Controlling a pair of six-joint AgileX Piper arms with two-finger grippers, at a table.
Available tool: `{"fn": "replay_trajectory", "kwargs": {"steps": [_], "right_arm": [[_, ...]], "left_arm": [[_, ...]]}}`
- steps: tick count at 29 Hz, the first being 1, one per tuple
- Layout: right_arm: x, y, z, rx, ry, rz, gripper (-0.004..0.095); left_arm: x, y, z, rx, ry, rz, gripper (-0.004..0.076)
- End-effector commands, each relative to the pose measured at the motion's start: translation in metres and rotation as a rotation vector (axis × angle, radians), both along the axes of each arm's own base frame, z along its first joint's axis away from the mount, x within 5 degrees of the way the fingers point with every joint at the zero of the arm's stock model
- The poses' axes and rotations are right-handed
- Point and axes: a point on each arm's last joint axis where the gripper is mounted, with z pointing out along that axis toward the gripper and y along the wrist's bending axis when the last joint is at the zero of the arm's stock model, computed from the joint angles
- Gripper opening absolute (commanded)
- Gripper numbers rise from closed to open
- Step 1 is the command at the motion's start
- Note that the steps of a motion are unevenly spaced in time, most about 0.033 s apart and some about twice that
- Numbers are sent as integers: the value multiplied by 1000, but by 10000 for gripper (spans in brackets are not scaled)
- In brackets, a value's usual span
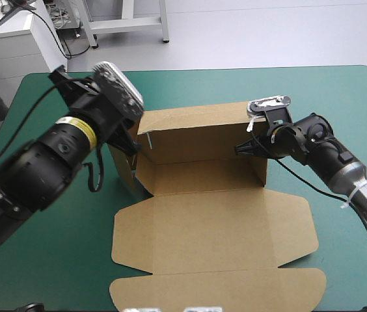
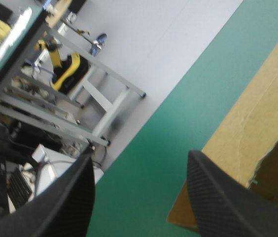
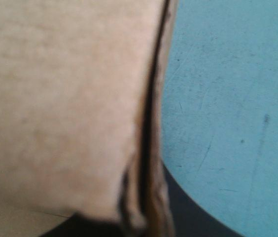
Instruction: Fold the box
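Spread apart, the jaws of my left gripper point(image 2: 140, 165) are in the air, well above the left wall of the box point(image 2: 257, 123), with the brown board below them rather than between the two. On the other side, my right gripper point(image 3: 146, 219) pinches the raised right wall, its edge running up between the nearly closed fingers. From the high view I see the box in the middle of the teal-green table cover point(image 1: 53, 247): back and side walls raised, the lid and its flaps lying flat toward the near edge. Only the right gripper sits at an end of the raised tray; the left is high above it.
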Motion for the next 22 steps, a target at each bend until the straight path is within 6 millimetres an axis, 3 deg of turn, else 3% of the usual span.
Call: {"fn": "replay_trajectory", "kwargs": {"steps": [1, 7, 12, 16, 22], "right_arm": [[0, -7, 38, -19, -88, 0, -19], [24, -19, 37, -44, 19, -23, -19], [56, -30, 23, 12, 117, -8, -19], [80, -31, 4, 8, 165, -1, -19], [106, -25, -29, -1, 232, -2, -19]], "left_arm": [[2, 36, 25, -137, 34, 68, 403], [16, 71, 18, -285, 178, 207, 403], [9, 92, 9, -420, 267, 245, 403], [-10, 100, -8, -434, 281, 242, 403], [-65, 113, -42, -530, 274, 162, 403]]}}
